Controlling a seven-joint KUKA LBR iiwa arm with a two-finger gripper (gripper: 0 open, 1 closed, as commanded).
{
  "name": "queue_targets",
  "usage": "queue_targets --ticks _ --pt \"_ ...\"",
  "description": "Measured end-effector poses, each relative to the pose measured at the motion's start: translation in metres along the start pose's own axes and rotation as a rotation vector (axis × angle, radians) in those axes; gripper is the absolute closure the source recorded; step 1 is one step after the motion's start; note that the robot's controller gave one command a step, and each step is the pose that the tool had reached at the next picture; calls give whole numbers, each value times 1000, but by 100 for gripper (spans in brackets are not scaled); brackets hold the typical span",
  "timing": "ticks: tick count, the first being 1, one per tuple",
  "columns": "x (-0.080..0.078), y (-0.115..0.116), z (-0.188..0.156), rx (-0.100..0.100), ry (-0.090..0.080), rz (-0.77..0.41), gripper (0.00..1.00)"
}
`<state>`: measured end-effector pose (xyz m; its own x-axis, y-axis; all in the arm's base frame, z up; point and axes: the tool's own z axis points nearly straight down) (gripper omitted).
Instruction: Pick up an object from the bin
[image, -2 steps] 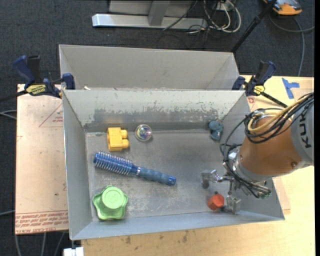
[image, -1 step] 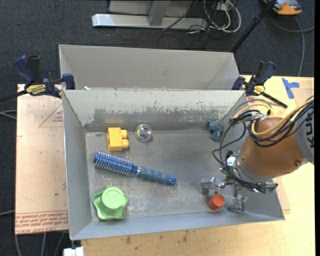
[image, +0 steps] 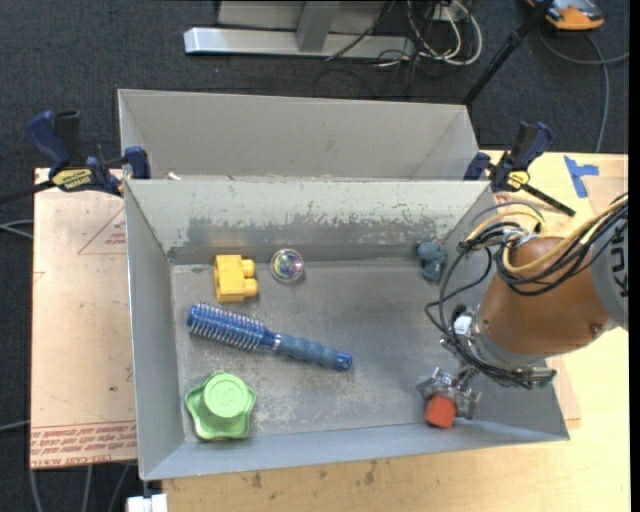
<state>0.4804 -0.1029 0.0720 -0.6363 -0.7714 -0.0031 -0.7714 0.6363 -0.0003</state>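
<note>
Lying just beneath claw (image: 451, 386), small orange-red block (image: 439, 412)

arm (image: 612, 290): dark letters "ku" on its grey link, running upward at the view's right edge, where the word is cut off.
yellow block (image: 235, 278), blue hairbrush (image: 262, 338), green lid (image: 221, 405), small orange thing (image: 439, 411): no lettering that can be read on any.
bin (image: 300, 140): no label or number legible on its grey walls.
</note>
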Motion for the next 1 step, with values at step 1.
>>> queue_targets --ticks 1 --pt "-30 7 -154 8 -4 3 100"
